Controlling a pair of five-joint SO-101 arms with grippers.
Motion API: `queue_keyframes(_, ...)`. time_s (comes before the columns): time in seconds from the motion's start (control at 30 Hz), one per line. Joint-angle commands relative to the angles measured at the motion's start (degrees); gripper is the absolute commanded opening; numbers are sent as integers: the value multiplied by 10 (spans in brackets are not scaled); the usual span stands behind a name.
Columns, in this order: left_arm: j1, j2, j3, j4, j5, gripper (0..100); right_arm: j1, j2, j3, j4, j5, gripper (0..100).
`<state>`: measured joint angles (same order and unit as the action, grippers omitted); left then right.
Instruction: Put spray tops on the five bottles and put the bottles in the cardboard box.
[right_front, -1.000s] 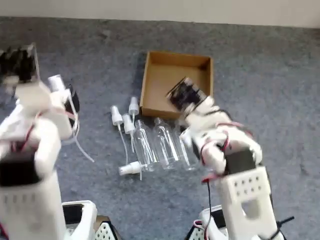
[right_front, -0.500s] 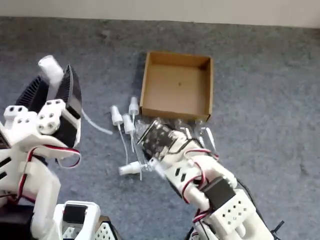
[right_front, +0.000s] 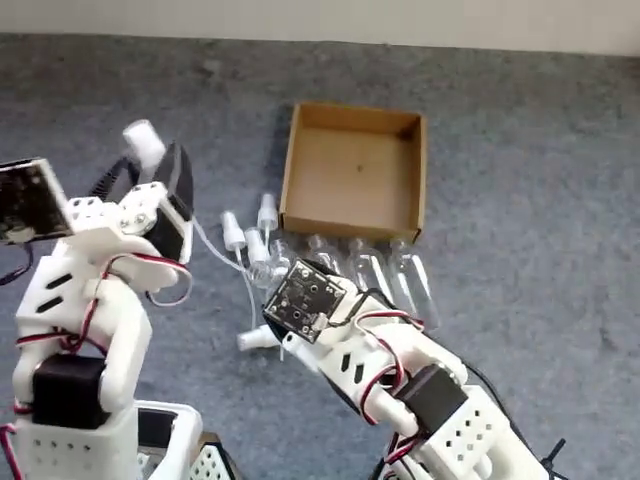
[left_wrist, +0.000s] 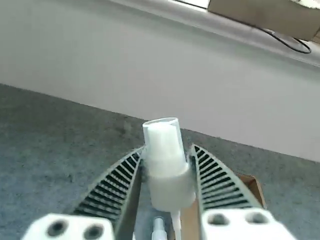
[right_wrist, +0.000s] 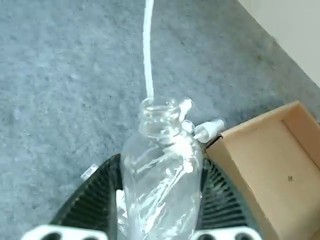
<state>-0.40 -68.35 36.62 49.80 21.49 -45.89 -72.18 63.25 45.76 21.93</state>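
Work is barely beginning: left gripper (left_wrist: 167, 150) is clamping a spray top (left_wrist: 167, 167) at upper left, right gripper (right_wrist: 161, 161) is gripping an uncapped bottle (right_wrist: 160, 150) near centre, and no bottles are lying inside the cardboard box (right_front: 352, 180).

Grey carpet (right_front: 560, 150), pale wall (left_wrist: 100, 60) behind
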Motion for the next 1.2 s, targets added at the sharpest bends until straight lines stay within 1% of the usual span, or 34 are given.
queue_keyframes(0.0, 29, -6, -3, -18, 5, 4, -6, -11, -7, -15, -5, 3)
queue_keyframes(0.2, 29, -6, -10, -20, 3, 4, -5, -11, -5, -15, -5, 3)
queue_keyframes(0.43, 29, -6, -60, -17, 2, 4, -5, -11, -2, -15, -5, 3)
queue_keyframes(0.73, 32, -6, -58, -17, 4, 4, -5, -11, -2, -15, -5, 3)
queue_keyframes(0.83, 38, -6, -14, -18, 5, 4, -5, -13, -4, -15, -6, 3)
queue_keyframes(0.9, 60, -6, 29, -20, 5, 4, -5, -14, -6, -15, -11, 3)
queue_keyframes(1.03, 109, -6, 96, -42, 5, 4, -5, -14, -5, -16, -75, 3)
queue_keyframes(1.17, 132, -6, 141, -46, 5, 4, -5, -14, -5, -16, -82, 3)
